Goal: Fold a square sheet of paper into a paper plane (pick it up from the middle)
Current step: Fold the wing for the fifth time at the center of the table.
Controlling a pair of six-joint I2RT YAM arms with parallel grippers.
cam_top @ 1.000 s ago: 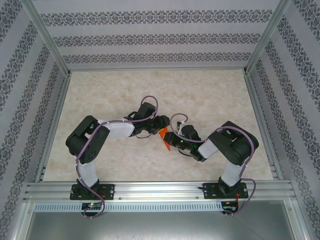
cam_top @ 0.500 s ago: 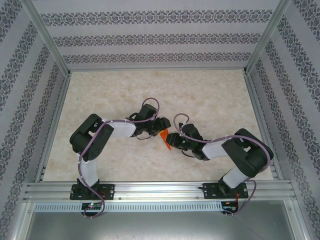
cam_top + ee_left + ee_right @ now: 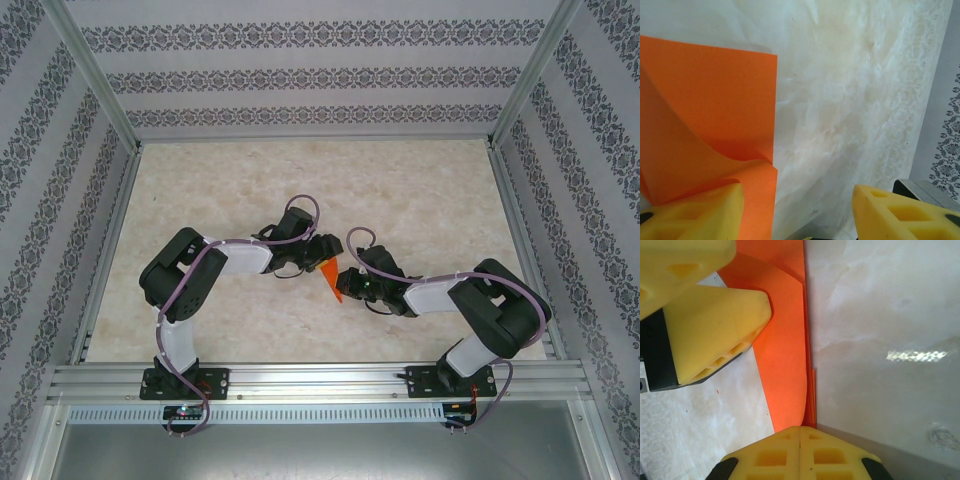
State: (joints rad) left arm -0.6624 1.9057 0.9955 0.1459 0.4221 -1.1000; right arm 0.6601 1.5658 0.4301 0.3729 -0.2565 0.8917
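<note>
We found the top view bright and even, with only faint soft shadows on the desk [image 3: 400, 190]. In the right wrist view a streak of glare crossed the desk at the right, and the yellow jaws nearest the lens were blurred. The left wrist view looked washed out at its far end.

The top camera looks down from high above and behind the arm bases [image 3: 185, 380] over the whole table [image 3: 420, 190], while both wrist cameras sit very close over the surface's middle, angled down, and all three views share the orange paper [image 3: 330, 280] [image 3: 710, 100] [image 3: 785, 355].
</note>
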